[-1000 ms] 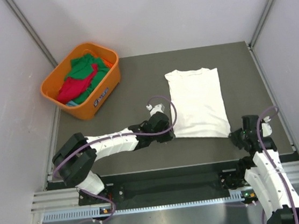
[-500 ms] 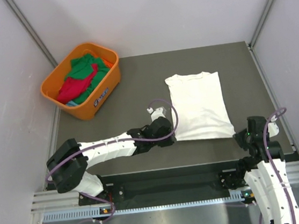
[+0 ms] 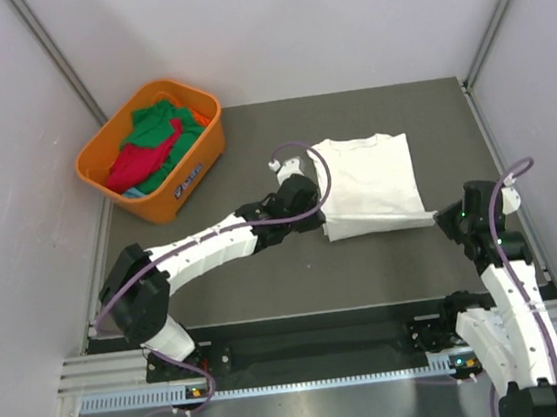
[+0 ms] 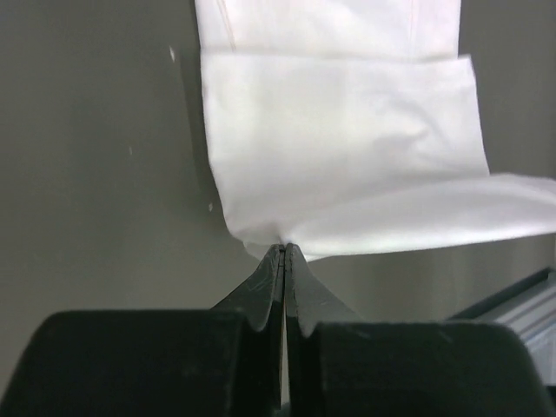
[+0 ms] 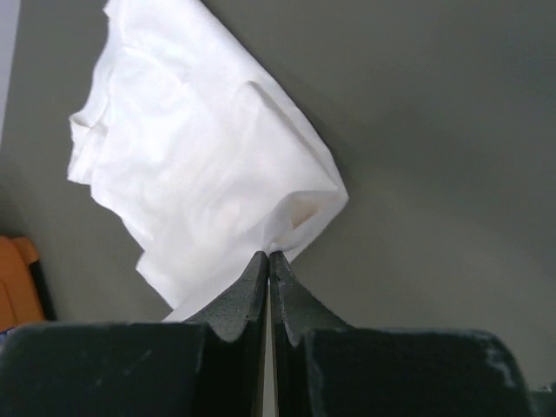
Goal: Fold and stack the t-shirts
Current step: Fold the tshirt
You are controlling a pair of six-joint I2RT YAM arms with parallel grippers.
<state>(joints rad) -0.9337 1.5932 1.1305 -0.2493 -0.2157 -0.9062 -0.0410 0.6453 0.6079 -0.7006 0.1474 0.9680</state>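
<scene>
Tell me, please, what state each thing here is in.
white t-shirt, flat, near edge lifted off the table
left gripper, shut on its near-left corner
right gripper, shut on its near-right corner
green t-shirt, crumpled in the orange basket
red t-shirt, crumpled beside it
orange basket, upright, holding both

The white soft-cloth t-shirt point(image 3: 370, 173) lay on the dark grey table point(image 3: 251, 141), right of centre, sides folded in so it made a rough rectangle. Its near hem was lifted off the surface at both corners (stretched taut between them) & partly doubled back over the lower body. The crumpled green t-shirt point(image 3: 154, 127) & red t-shirt point(image 3: 138, 164) sat heaped together in the orange plastic basket point(image 3: 190, 178) at the far L corner, w/ red lying across green.
</scene>
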